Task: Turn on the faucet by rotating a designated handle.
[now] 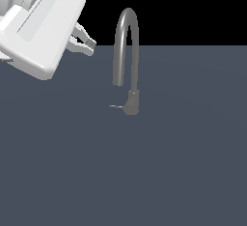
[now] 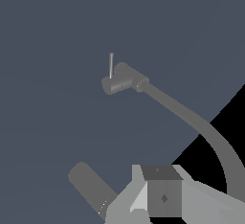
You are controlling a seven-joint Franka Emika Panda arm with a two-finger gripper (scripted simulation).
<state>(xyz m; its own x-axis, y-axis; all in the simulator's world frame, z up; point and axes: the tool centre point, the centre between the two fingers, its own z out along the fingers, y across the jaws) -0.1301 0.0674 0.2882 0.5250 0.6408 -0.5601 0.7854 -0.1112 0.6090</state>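
The faucet [image 1: 127,51] is a slim grey gooseneck tap with a high arched spout, standing on a short thick base [image 1: 131,102]. The handle [image 1: 116,106], a thin short grey rod, sticks out from the base toward the exterior view's left. My gripper [image 1: 90,47] hangs on the white hand at the upper left, level with the spout's upper part, well apart from the faucet and far above the handle. Its fingers stand slightly apart and hold nothing. The wrist view shows the base [image 2: 119,79], the handle [image 2: 111,65], the spout tube [image 2: 191,117] and my gripper [image 2: 143,204].
A flat dark blue-grey surface [image 1: 183,172] carries the faucet. The bulky white hand [image 1: 41,24] fills the exterior view's upper left corner. The spout's open end [image 2: 91,184] appears near my fingers in the wrist view.
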